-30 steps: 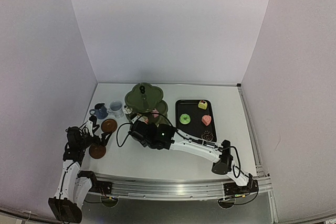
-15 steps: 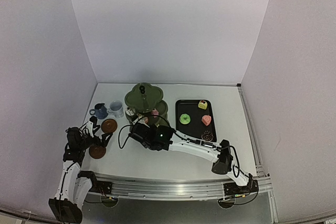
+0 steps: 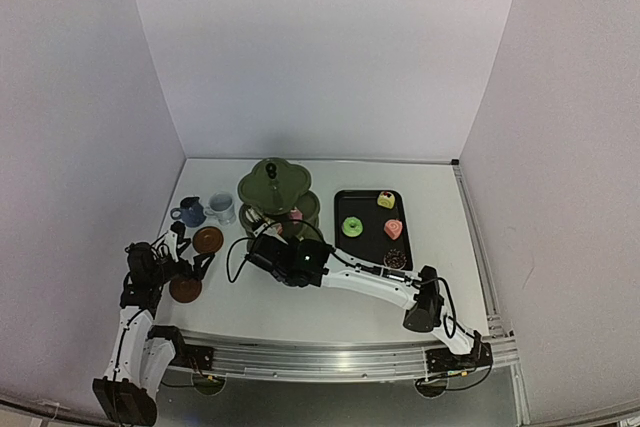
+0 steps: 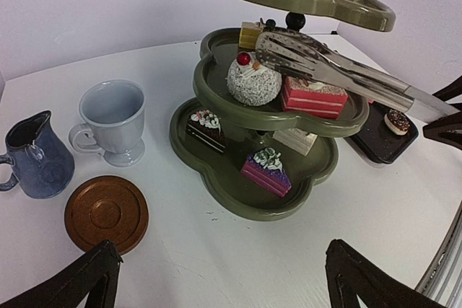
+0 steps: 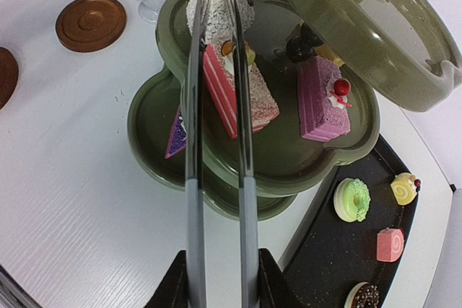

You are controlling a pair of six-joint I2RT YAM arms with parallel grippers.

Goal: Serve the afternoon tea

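Note:
The olive-green three-tier stand (image 3: 275,187) holds several small cakes on its middle and bottom tiers (image 4: 238,203). My right gripper (image 5: 220,279) is shut on metal tongs (image 5: 193,142). The tongs' arms, a little apart, reach over the middle tier above a red layered cake (image 5: 224,99), with their tips by a coconut ball cake (image 4: 254,81). My left gripper (image 4: 220,257) is open and empty, low over the table before the stand. A brown saucer (image 4: 106,213), a white cup (image 4: 112,120) and a dark-blue jug (image 4: 36,156) stand left of the stand. A second saucer (image 3: 186,289) lies by my left gripper.
A black tray (image 5: 325,257) right of the stand holds a green doughnut (image 5: 352,200), a yellow roll (image 5: 404,189), a pink roll (image 5: 390,244) and a chocolate doughnut (image 5: 363,297). White walls enclose the table on three sides.
My right gripper with the tongs has shifted slightly right, closer in over the stand. The left arm has not moved.

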